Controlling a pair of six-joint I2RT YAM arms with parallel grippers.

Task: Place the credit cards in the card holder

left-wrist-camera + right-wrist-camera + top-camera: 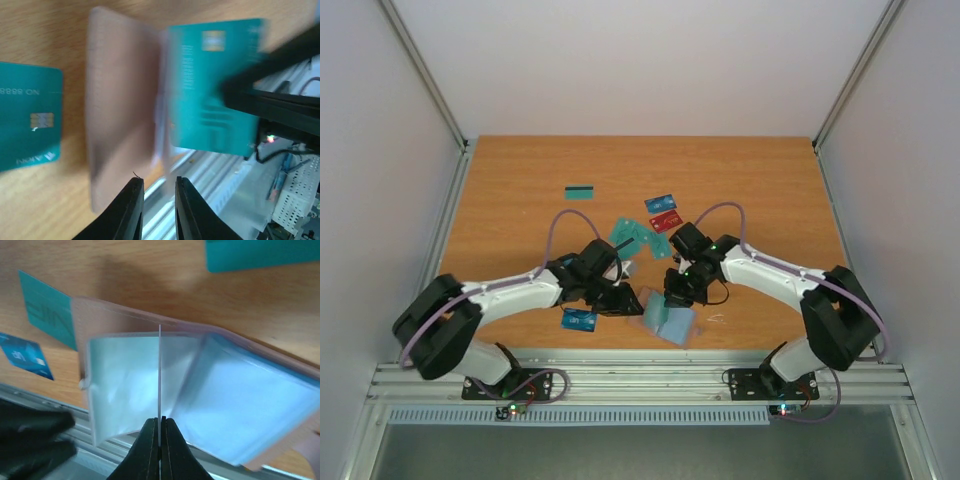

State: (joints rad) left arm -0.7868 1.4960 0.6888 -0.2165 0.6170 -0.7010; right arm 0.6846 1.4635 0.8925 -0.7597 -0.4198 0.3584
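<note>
The card holder [672,325] lies open near the table's front edge, its tan cover [120,115] and clear sleeves [117,385] showing. My right gripper [160,422] is shut on a teal credit card [159,370], seen edge-on and held upright over the sleeves. The same card [210,85] shows face-on in the left wrist view. My left gripper [159,184] is open, its jaws narrowly apart at the holder's near edge with nothing clearly between them. In the top view the left gripper [623,298] and right gripper [673,295] meet over the holder.
Loose cards lie behind: a dark-striped teal card [580,192], a blue card [660,203], a red card [666,220], several teal cards [630,236]. A blue card [578,320] lies left of the holder. The metal rail [640,380] runs just in front.
</note>
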